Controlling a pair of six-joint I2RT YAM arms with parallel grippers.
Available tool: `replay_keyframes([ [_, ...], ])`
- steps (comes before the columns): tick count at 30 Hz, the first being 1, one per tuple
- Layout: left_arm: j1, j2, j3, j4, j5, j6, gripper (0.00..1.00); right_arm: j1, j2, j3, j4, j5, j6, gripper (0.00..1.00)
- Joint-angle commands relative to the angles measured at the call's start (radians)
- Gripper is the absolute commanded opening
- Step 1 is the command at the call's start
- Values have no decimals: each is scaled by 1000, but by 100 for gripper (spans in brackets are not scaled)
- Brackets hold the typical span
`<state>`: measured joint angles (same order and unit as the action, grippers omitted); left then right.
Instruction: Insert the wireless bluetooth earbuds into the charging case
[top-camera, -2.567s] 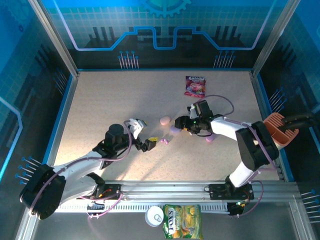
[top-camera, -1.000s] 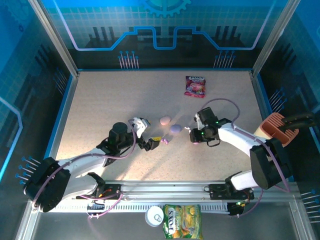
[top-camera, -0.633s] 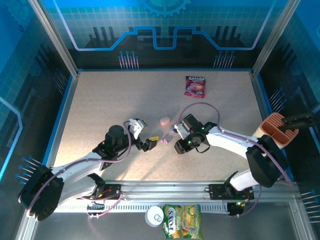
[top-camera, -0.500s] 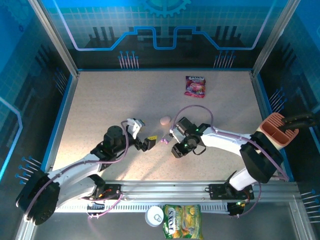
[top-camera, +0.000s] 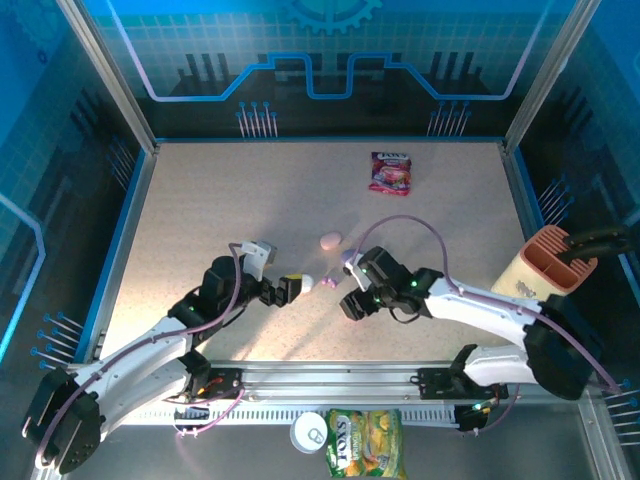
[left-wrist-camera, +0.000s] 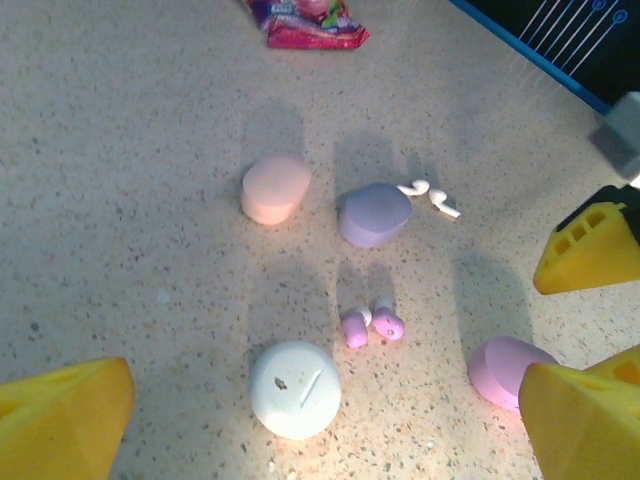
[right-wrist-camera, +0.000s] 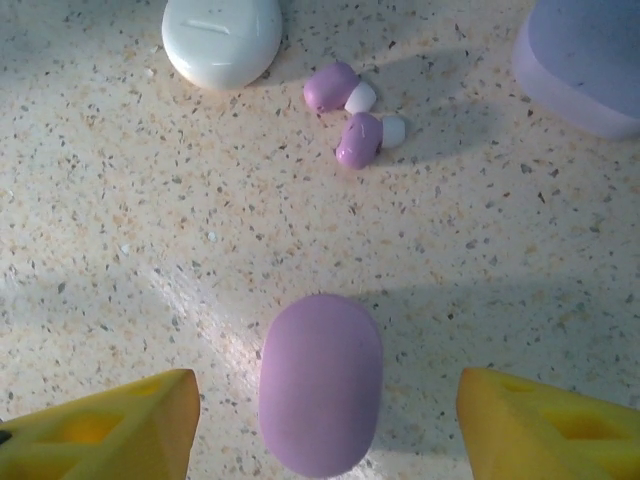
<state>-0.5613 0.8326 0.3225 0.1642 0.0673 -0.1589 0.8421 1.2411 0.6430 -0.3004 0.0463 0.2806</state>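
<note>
Two purple earbuds (right-wrist-camera: 348, 112) lie side by side on the table, also seen ahead of the left wrist (left-wrist-camera: 370, 325) and from above (top-camera: 329, 283). A purple charging case (right-wrist-camera: 320, 385) lies closed on the table between the fingers of my right gripper (right-wrist-camera: 325, 405), with a gap on each side; the jaws are open. My left gripper (left-wrist-camera: 320, 425) is open over a closed white case (left-wrist-camera: 295, 388). Two white earbuds (left-wrist-camera: 430, 195) lie beside a lavender case (left-wrist-camera: 375, 213). From above, the left gripper (top-camera: 279, 290) and right gripper (top-camera: 346, 304) face each other across the buds.
A pink case (top-camera: 330, 240) lies behind the buds. A red snack packet (top-camera: 390, 172) sits at the back. An orange holder (top-camera: 555, 260) stands at the right edge. A can and a green packet (top-camera: 365, 440) lie below the rail. The right gripper's yellow finger (left-wrist-camera: 590, 250) shows at the left wrist view's right.
My right gripper came from the right with the purple case, lowered beside the purple earbuds and opened, leaving the case on the table. The left arm drew back slightly to the left.
</note>
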Motion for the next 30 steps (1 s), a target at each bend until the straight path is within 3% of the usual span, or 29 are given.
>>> replay_keyframes([
  [1, -9, -11, 33, -31, 18, -58, 99, 21, -74, -100, 140, 61, 34, 69],
  [6, -11, -2, 36, -23, 21, -60, 99, 25, -126, -200, 240, 81, 28, 70],
  [17, -14, -2, 34, -15, 18, -71, 99, 59, -36, -229, 347, 45, 9, 71],
  [30, -15, -35, 23, -19, 8, -56, 99, 64, 58, -216, 298, 54, 10, 62],
])
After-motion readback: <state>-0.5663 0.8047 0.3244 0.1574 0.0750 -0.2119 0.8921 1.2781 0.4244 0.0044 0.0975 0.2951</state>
